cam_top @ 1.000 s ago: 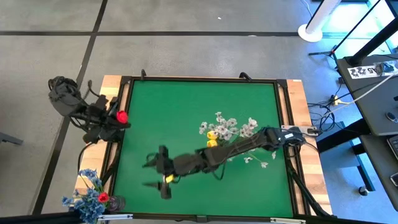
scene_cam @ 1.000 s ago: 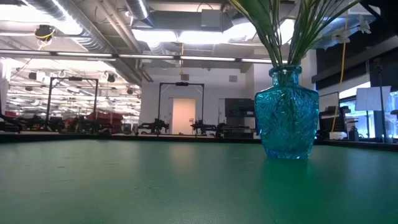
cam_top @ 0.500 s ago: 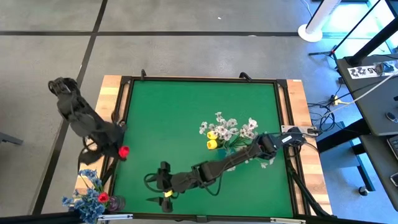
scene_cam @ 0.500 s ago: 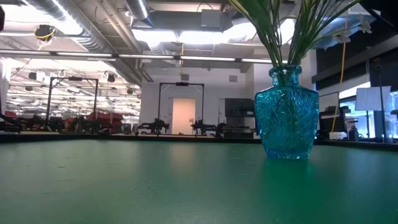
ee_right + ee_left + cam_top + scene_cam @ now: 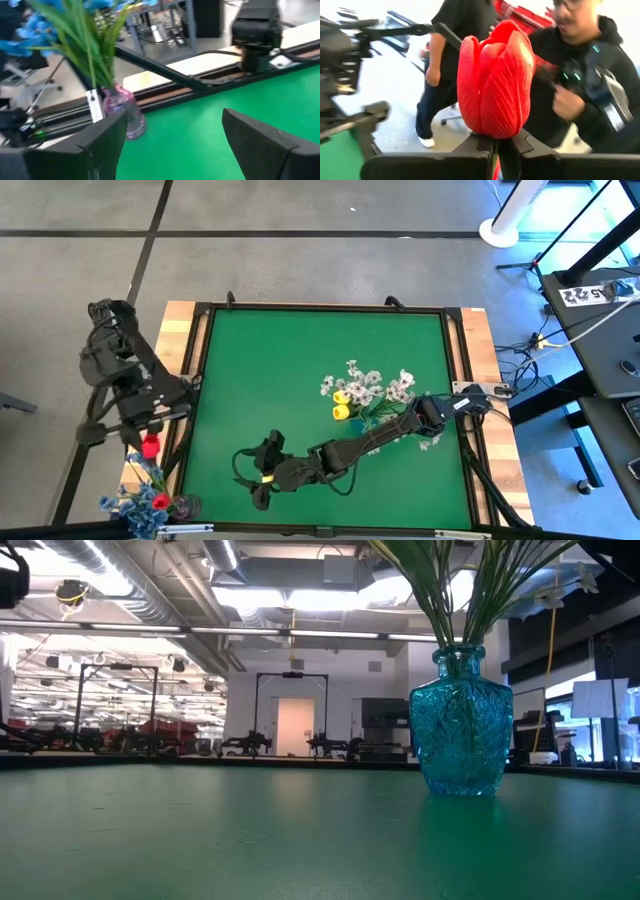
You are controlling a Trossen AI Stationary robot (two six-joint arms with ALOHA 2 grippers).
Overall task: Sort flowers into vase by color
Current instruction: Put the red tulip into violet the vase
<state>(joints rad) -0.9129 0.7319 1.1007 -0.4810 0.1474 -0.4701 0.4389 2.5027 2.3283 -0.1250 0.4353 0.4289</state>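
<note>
Left gripper (image 5: 140, 438), clamping a red tulip (image 5: 150, 446), hung at nine o'clock, seemingly bound for the seven-o'clock vase (image 5: 186, 506); right gripper (image 5: 262, 476) gaped empty.

Left gripper (image 5: 148, 442) holding red tulip (image 5: 150, 446) off table's left edge, right gripper (image 5: 262, 480) well above green table (image 5: 300, 360)

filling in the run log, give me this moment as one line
left pincer: shut on red tulip, off table's left edge | right pincer: open, empty, well above green table | yellow tulips: in teal vase

Bare green table (image 5: 300, 370) beyond flowers (image 5: 365, 390)
</note>
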